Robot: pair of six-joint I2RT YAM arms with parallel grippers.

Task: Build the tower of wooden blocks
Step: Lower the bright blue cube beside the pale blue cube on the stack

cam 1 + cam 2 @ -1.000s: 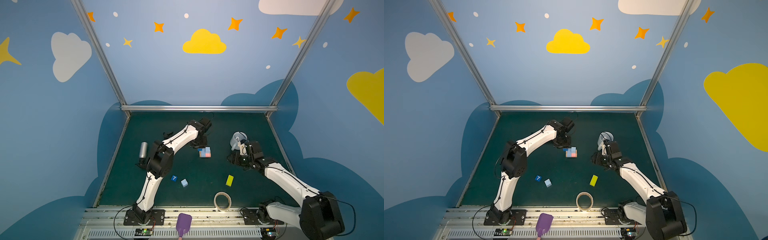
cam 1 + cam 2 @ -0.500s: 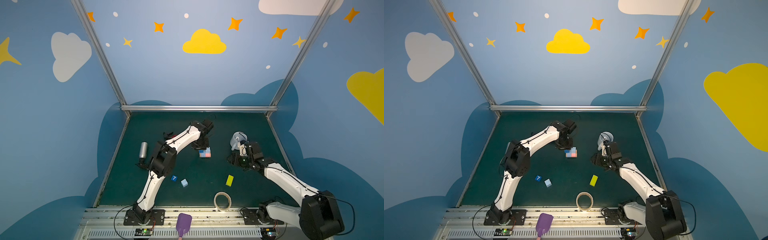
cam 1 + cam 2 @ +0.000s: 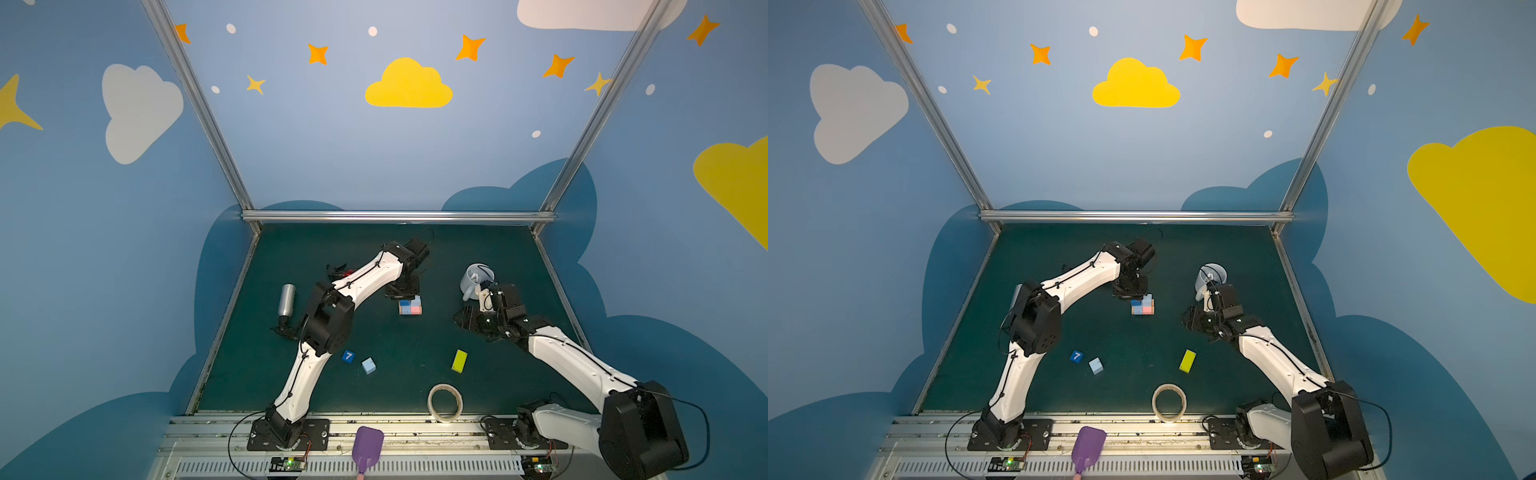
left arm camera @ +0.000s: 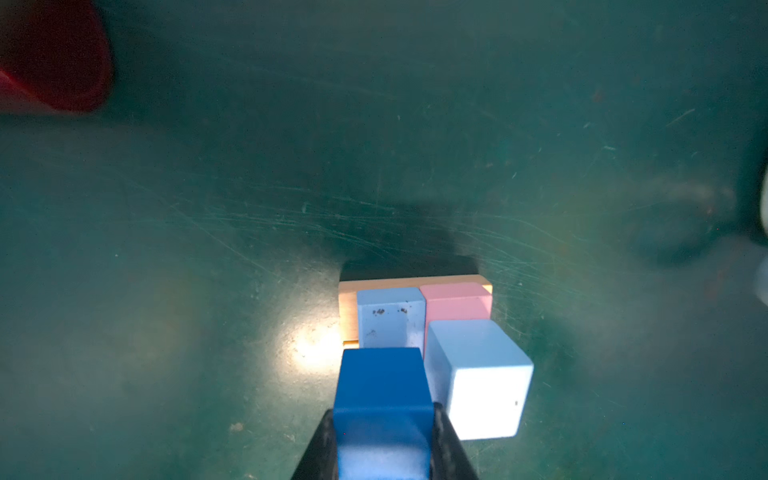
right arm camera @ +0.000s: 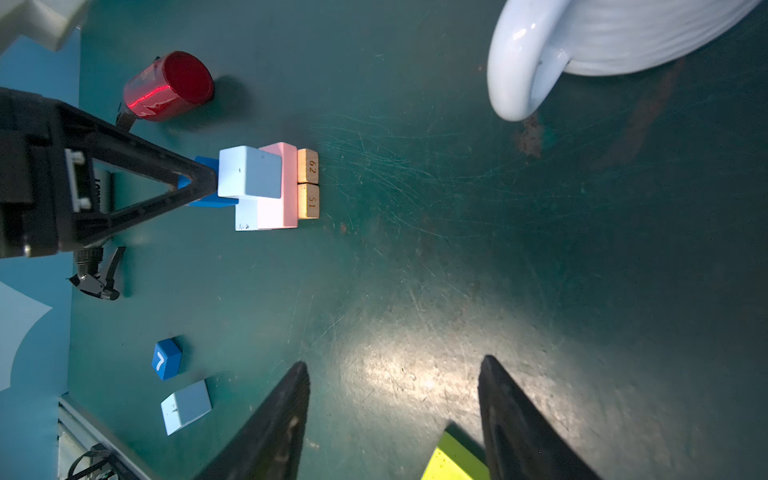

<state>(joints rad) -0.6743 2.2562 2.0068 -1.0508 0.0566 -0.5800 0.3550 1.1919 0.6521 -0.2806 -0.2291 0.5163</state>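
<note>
The wood block tower (image 3: 410, 308) (image 3: 1143, 308) stands mid-table. It has an orange base (image 4: 348, 309) (image 5: 308, 183), then a light-blue flat block (image 4: 390, 320) and a pink one (image 4: 455, 301) side by side. A light-blue cube (image 4: 478, 374) (image 5: 249, 172) sits on the pink side. My left gripper (image 4: 384, 415) (image 3: 401, 293) is shut on a dark blue cube (image 4: 382, 382) held over the light-blue flat block; I cannot tell if it touches. My right gripper (image 5: 395, 363) (image 3: 465, 321) hangs open over bare mat. Loose on the mat are a dark blue "7" cube (image 3: 348, 356), a light-blue cube (image 3: 368, 365) and a yellow-green block (image 3: 459, 360).
A pale mug (image 3: 477, 279) stands just behind the right gripper. A red bottle (image 5: 168, 87) lies behind the tower, a silver bottle (image 3: 286, 301) at the left. A tape roll (image 3: 445, 402) sits near the front edge, a purple scoop (image 3: 367, 446) on the rail.
The left gripper has edged slightly down and forward with the dark blue cube, closer to the stack. The right arm has not moved.
</note>
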